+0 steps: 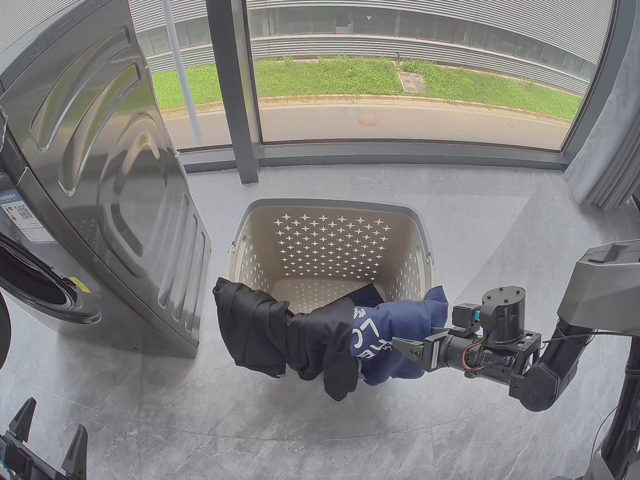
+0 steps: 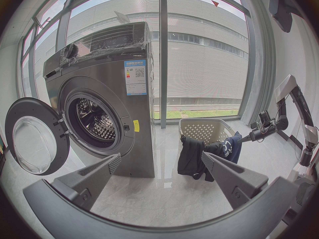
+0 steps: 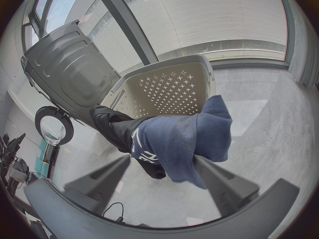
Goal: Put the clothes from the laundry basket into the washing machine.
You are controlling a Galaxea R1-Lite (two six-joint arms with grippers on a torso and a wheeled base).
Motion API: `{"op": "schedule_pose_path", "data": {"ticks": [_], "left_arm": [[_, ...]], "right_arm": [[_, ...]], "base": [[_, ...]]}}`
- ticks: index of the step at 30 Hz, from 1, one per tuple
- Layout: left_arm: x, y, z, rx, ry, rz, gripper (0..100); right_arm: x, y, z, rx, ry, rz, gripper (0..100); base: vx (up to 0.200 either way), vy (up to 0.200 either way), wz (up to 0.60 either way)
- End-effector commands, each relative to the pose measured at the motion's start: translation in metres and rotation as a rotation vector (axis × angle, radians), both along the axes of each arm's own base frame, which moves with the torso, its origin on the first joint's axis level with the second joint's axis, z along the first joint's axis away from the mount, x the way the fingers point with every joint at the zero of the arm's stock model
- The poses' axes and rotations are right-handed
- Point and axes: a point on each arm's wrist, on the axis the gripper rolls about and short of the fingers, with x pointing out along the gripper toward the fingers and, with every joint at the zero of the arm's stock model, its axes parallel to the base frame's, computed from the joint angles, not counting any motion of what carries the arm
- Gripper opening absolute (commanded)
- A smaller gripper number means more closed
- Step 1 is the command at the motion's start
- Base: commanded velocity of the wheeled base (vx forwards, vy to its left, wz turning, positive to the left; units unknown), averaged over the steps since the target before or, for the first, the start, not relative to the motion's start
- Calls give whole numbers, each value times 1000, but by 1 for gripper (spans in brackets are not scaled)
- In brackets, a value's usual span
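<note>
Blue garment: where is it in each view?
Head view: blue garment low centre, over the near rim of the laundry basket.
Left wrist view: blue garment on that rim, beside the black garment.
Right wrist view: blue garment mid-picture, before the basket.
Shared landmark: the star-holed basket.

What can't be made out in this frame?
Head view: front floor of the laundry basket, hidden by the black garment and blue garment over its rim.
Right wrist view: one fingertip of the right gripper, covered by the blue garment.
Head view: opening of the washing machine, cut off by the left edge.
</note>
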Motion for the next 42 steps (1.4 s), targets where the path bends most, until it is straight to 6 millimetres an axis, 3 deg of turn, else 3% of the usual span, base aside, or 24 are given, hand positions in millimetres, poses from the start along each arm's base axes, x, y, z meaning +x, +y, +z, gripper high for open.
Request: {"op": "schedule_pose_path", "data": {"ticks": [1,9,10,15,21,28,38,42], "left_arm": [[0,0,-5,0,-1,0,100],[0,0,-5,0,-1,0,100],[0,0,-5,0,-1,0,100],[0,0,-5,0,-1,0,100],[0,0,-5,0,-1,0,100],[0,0,-5,0,1,0,100],[0,0,-5,0,-1,0,100],[0,0,-5,0,-1,0,100]], "right_arm": [[14,6,-15,-8,14,-4,100],[30,13,-32,-25,6,-39,100],[30,15,-32,-21,3,-35,0],[28,17,-27,-16,-7,-29,0],[14,22,-6,-2,-58,2,0],[-23,16,30,41,-148,45,0],[-47,16,74,116,-280,89,0],[-64,19,104,166,-391,135,0]], "base": [[0,0,0],[0,0,0],[0,0,0],[0,0,0],[0,0,0],[0,0,0],[0,0,0],[0,0,0]]}}
